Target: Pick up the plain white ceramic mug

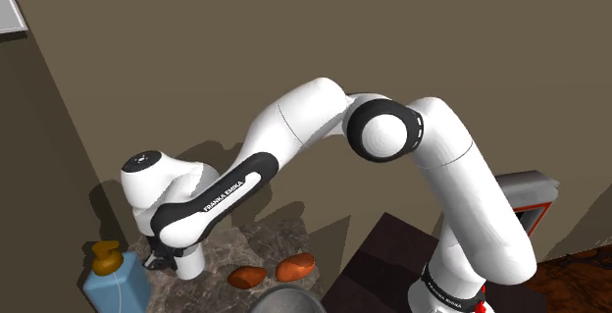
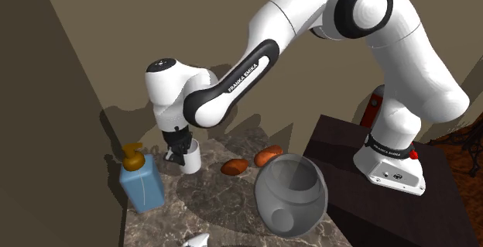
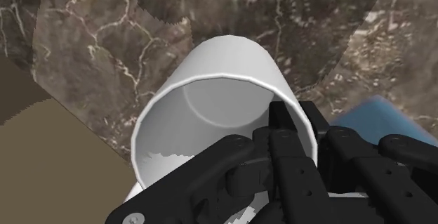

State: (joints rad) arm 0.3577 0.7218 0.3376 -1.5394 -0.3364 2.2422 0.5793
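The plain white mug is on the dark marble counter, close to the brown wall. I look down into its open mouth in the wrist view. My black gripper is shut on the mug's rim wall, one finger inside and one outside. From the second exterior view the mug sits just under the gripper, next to the blue bottle. In the shoulder view the mug shows below the gripper. I cannot tell whether the mug's base touches the counter.
A blue soap bottle with a yellow pump stands close beside the mug. Two orange-brown lumps lie further along the counter. A grey rounded vessel sits nearer the dark stand. The wall is right behind the mug.
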